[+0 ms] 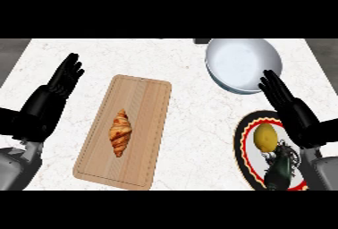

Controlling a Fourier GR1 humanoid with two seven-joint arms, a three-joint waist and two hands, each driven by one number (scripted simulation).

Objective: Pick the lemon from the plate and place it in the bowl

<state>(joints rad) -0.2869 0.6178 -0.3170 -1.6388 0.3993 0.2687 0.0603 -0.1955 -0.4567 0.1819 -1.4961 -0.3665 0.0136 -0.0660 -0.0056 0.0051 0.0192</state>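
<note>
Now — lemon [264, 137] lies on plate [242, 147]; bowl [241, 62] beyond | right hand [290, 107] fingers straight, grasping nothing, beside lemon | left hand [56, 89] relaxed, far left.

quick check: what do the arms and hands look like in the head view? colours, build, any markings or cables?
Both hands are black with slim, segmented fingers: left hand, right hand. Black wrist sections widen into pale grey forearm shells at the lower corners. No cables, logos or markings show.
</note>
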